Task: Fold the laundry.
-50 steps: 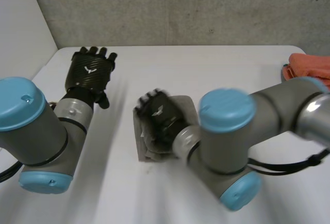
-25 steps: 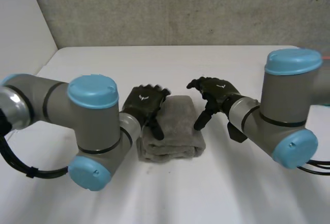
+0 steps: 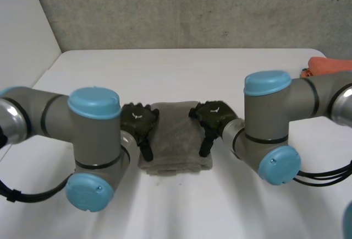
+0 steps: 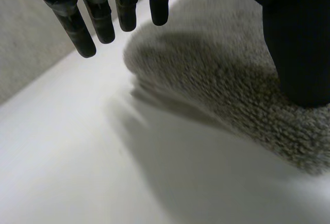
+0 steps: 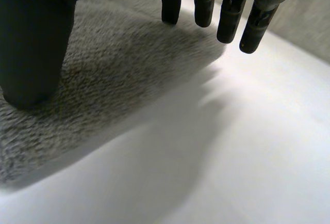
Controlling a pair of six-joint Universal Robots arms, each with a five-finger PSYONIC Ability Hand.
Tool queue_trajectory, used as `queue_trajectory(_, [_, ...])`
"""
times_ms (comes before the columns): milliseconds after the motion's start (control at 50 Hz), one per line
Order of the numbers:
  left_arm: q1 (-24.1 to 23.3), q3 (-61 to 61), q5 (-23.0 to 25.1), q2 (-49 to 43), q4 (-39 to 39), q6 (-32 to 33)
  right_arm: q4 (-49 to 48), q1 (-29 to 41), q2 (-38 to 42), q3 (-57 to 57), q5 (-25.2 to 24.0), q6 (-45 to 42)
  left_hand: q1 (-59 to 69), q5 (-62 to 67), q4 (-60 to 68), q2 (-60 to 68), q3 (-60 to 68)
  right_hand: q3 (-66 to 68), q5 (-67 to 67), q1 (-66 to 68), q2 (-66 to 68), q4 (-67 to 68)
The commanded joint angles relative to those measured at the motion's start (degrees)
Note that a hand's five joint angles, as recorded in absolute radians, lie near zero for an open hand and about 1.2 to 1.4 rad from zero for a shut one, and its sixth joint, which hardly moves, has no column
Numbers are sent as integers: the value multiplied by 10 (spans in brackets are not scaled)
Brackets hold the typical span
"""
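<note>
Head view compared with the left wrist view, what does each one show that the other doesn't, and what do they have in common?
Head view: both arms, the right hand on the right side of the folded grey towel, and an orange cloth at the far right edge of the table.

Left wrist view: straight fingers of the left hand extending past the towel's edge, with its thumb down on the towel.

Shared: the left hand at the towel's left side, the grey towel, and the white table.
</note>
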Motion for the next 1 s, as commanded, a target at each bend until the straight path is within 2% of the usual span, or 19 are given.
queue_trajectory(20, [3, 7, 43, 74, 3, 21, -31, -1, -92, 54, 11, 1, 2, -16, -6, -5, -10, -23, -38, -9, -28, -34])
queue_trajectory(200, [32, 31, 220, 182, -25, 14, -172, 18, -207, 217, 51, -9, 10, -8, 2, 3, -1, -23, -38, -9, -28, -34])
queue_trajectory(380, [66, 81, 312, 186, -121, -41, -263, 89, -178, 305, 53, -39, 17, -1, 9, 10, 6, -23, -38, -9, -28, -34])
queue_trajectory(580, [72, 79, 321, 180, -123, -53, -299, 100, -87, 277, 53, -103, 15, -3, 7, 8, 4, -23, -38, -9, -28, -34])
queue_trajectory(640, [72, 76, 321, 180, -122, -53, -300, 99, -64, 258, 54, -109, 15, -3, 7, 8, 4, 47, 31, 61, 42, 36])
queue_trajectory(720, [73, 75, 321, 179, -122, -53, -308, 99, -48, 237, 54, -110, 14, -4, 5, 6, 2, 127, 112, 141, 122, 116])
queue_trajectory(1000, [72, 71, 321, 179, -120, -55, -318, 99, -9, 189, 57, -138, 14, -4, 5, 6, 2, 185, 170, 199, 180, 174])
